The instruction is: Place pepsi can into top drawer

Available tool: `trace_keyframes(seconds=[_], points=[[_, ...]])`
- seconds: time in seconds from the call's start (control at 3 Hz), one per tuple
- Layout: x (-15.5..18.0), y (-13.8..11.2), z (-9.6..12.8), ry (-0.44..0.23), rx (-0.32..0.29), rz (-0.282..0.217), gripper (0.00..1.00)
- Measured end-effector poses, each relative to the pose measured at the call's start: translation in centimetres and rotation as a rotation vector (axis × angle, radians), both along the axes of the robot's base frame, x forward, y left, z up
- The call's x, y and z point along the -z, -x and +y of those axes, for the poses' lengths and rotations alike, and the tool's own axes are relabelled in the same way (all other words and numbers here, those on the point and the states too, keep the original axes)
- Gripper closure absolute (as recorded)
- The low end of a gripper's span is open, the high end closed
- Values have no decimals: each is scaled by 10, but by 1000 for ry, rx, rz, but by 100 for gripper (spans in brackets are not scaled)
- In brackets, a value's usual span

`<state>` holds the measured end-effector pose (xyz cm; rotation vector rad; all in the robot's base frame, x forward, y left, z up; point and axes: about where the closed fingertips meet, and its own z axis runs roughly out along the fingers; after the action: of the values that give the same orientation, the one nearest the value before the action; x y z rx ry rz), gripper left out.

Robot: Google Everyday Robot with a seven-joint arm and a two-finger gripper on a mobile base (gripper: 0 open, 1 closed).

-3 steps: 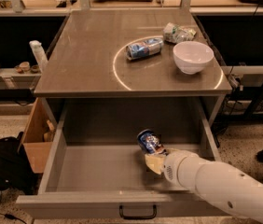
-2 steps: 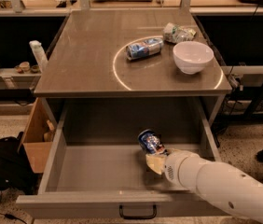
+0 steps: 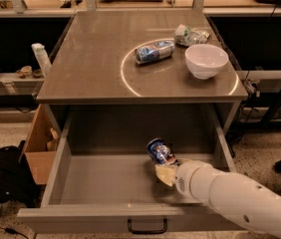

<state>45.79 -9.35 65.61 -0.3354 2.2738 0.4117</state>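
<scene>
The pepsi can (image 3: 159, 151), dark blue with red and white marks, is tilted inside the open top drawer (image 3: 105, 176), right of the drawer's middle. My gripper (image 3: 165, 167) reaches into the drawer from the lower right on a white arm. It is opening at the can's lower end and letting go of the can just above the grey drawer floor. The drawer's front panel carries a small black handle (image 3: 147, 227).
On the tabletop (image 3: 95, 59) lie a paler light-blue can (image 3: 153, 51), a white bowl (image 3: 206, 60) and a crumpled wrapper (image 3: 190, 35). A cardboard box (image 3: 40, 148) and a black bag (image 3: 3, 180) stand on the floor at the left.
</scene>
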Motion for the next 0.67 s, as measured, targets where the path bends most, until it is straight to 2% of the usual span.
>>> trace_keyframes(seconds=[0.67], points=[[0,0,0,0,0,0,4]])
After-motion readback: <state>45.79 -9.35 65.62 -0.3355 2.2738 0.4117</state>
